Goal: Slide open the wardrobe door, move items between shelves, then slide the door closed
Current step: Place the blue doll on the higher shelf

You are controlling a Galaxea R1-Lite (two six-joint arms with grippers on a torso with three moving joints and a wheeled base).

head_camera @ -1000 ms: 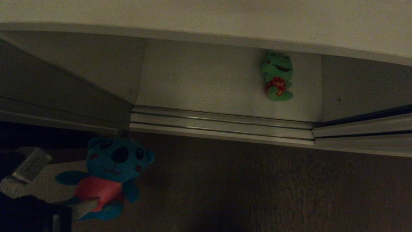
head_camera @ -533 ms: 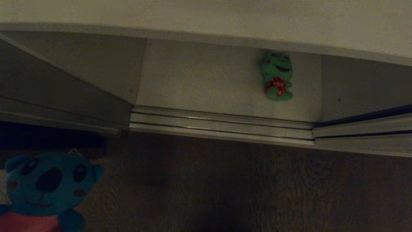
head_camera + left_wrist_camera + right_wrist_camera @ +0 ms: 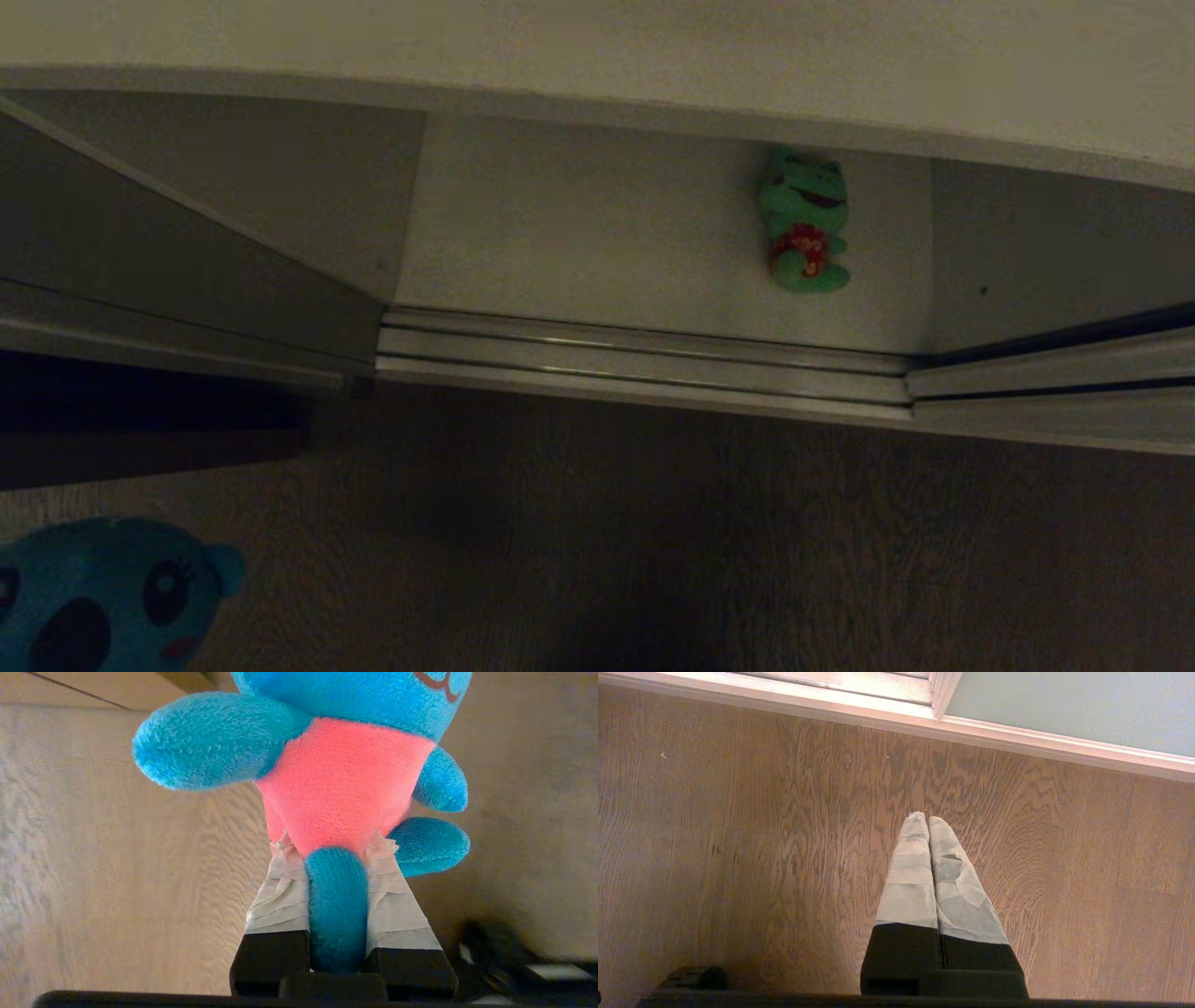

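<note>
- Left gripper (image 3: 334, 847): clenched on the teal-blue bear (image 3: 343, 779). Both tape-wrapped fingers (image 3: 280, 891) press against the lower part of the red belly, with one blue leg lying between them.
- Teal-blue bear, head view (image 3: 103, 597): only the head shows, at the lower left corner, over the wood-grain floor (image 3: 700, 541). The body and the gripper holding it fall outside this view.
- Right gripper (image 3: 928, 823): clenched on nothing. Its two taped fingers lie flat against each other, tips touching, above the wooden floor. This arm is not seen from the head camera.
- Green frog (image 3: 805, 222): lies on the white shelf board (image 3: 579, 233) inside the open compartment, toward the right side wall, well apart from the bear. Its red marking faces up.
- Sliding track (image 3: 644, 359): metal rails run along the front edge of the compartment, between the shelf board and the floor.
- Sliding wardrobe door (image 3: 1069, 704): in the right wrist view a pale grey-green panel with a pale frame stands beyond the floor edge, clear of the compartment opening where the frog lies.
</note>
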